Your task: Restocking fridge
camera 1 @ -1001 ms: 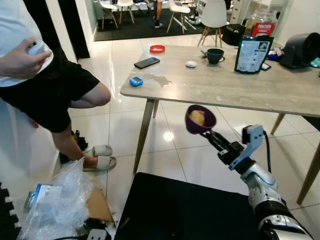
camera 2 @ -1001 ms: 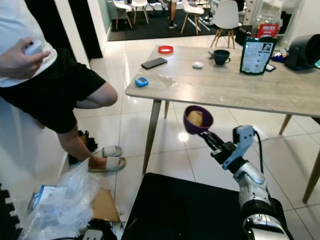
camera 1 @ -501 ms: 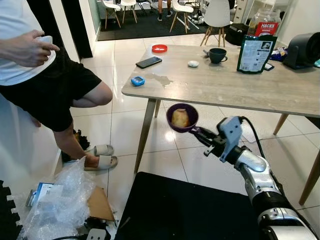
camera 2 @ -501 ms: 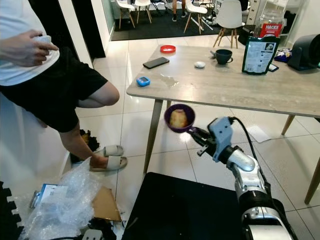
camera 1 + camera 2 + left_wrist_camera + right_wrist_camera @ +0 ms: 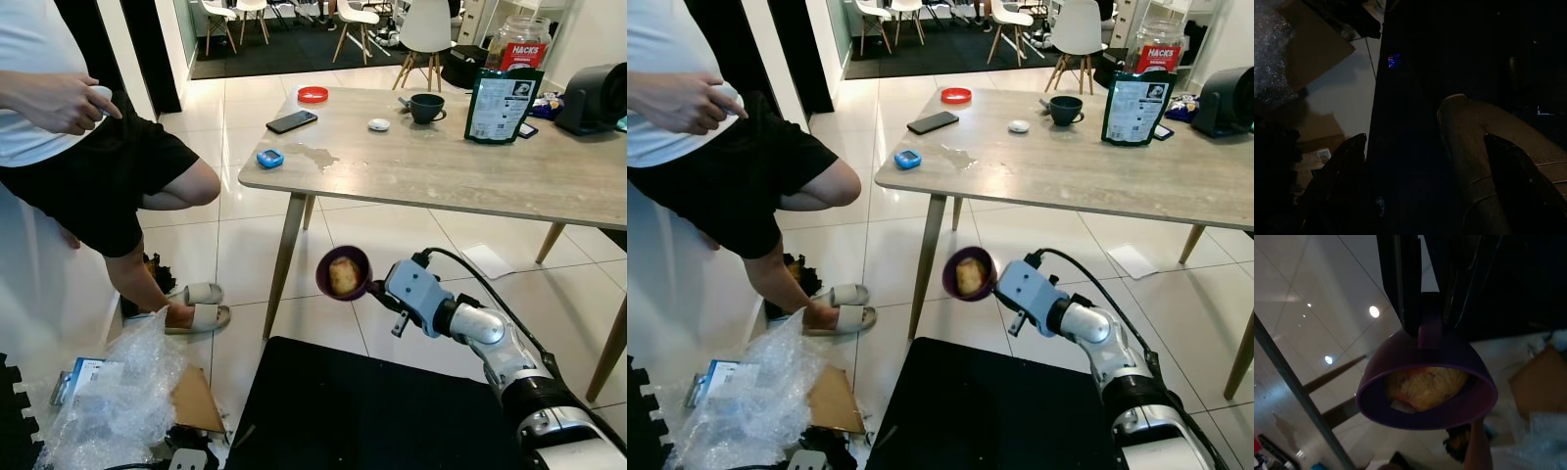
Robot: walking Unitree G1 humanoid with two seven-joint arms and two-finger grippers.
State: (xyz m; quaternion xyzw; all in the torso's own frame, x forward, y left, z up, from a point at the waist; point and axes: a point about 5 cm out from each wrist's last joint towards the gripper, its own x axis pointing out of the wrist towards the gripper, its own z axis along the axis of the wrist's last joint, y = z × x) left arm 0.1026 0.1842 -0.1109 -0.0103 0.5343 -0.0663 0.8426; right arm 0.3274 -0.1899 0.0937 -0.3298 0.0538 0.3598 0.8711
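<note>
You have open tiled floor (image 5: 245, 255) between the counter (image 5: 490, 171) corner leg and the person (image 5: 88, 166) standing left. Your right hand (image 5: 367, 291) is clamped on the purple bowl (image 5: 342, 273) (yellowish food inside), held in mid-air below the counter's near edge.
</note>
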